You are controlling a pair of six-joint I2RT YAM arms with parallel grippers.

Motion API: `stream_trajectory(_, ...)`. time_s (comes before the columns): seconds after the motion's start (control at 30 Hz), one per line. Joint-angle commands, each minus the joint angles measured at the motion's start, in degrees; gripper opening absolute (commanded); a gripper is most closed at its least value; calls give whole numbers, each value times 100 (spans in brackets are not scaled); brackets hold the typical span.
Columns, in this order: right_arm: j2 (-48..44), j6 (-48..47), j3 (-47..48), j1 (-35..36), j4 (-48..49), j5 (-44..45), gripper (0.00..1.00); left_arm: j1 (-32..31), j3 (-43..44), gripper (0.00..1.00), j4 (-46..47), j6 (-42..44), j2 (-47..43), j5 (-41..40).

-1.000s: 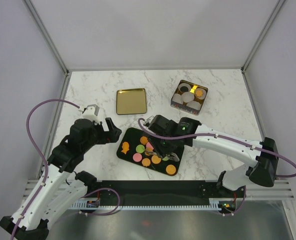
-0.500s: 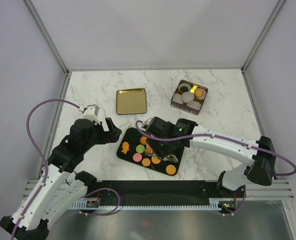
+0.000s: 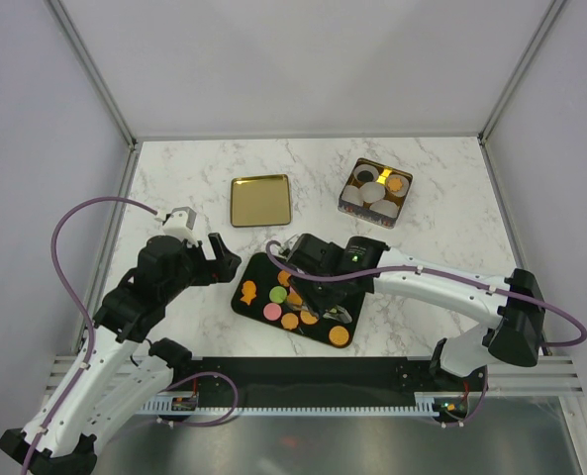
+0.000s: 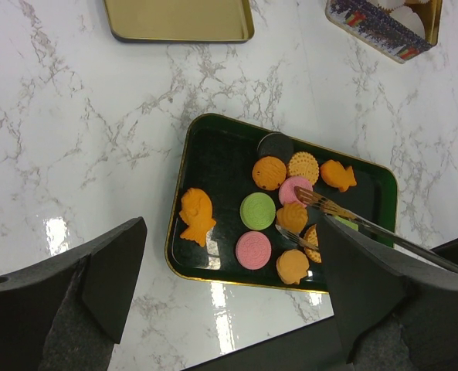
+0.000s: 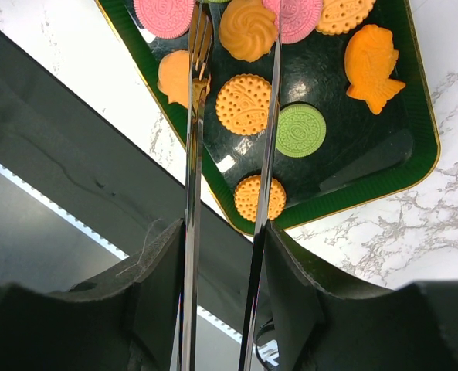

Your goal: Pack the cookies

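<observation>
In the left wrist view the finger (image 4: pixel 371 297) hid one corner cookie, and the right wrist view cut off the tray's (image 4: pixel 184 166) far end. Together they showed thirteen cookies (image 4: pixel 258 210) on it: eight orange, two pink, two green, one dark. The right gripper (image 5: pixel 222 255) clamped tongs (image 5: pixel 269 116), their tines either side of an orange swirl. The left gripper (image 3: pixel 222 257) gaped beside the tray.

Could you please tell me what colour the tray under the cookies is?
The tray is dark green with a gold rim, clearest in the left wrist view.
</observation>
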Motion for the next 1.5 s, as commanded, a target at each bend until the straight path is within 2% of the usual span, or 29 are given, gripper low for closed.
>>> stream_trajectory(0.0, 33, 13, 61, 86, 90, 73, 52, 8, 55, 99, 66, 112, -31, -63)
stream_trajectory(0.53, 112, 39, -80, 147, 63, 257, 51, 8, 55, 99, 75, 103, -39, -63)
stream_trajectory(0.83, 33, 40, 104, 147, -50, 275, 45, 8, 55, 99, 66, 103, -31, -63)
stream_trajectory(1.47, -178, 145, 447, 86, -253, 486, 45, 8, 47, 99, 75, 103, -66, -63)
